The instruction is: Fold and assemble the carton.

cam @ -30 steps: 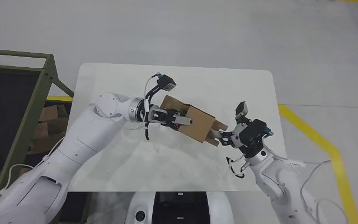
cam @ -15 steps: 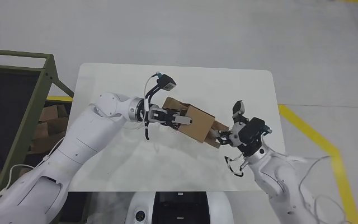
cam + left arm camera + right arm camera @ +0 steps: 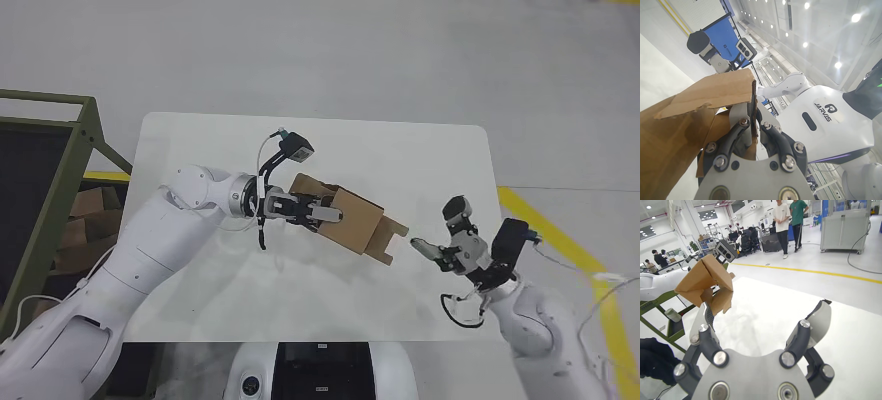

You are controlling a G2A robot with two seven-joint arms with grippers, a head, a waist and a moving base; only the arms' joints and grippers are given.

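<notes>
Carton (image 3: pixel 345 220): mid-frame over the bench (image 3: pixel 200 150), tube opened, end flaps loose.
Left fingers (image 3: pixel 737 113): clamped on its wall.
Right fingers (image 3: pixel 821 315): wide apart, empty, nearby.
Remaining: we judge the flaps need closing.

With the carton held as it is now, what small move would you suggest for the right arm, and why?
Probably ease the open right gripper toward the loose end flaps of the carton: the left gripper is shut on its wall, while those flaps stand unfolded, apart from the right gripper.
</notes>
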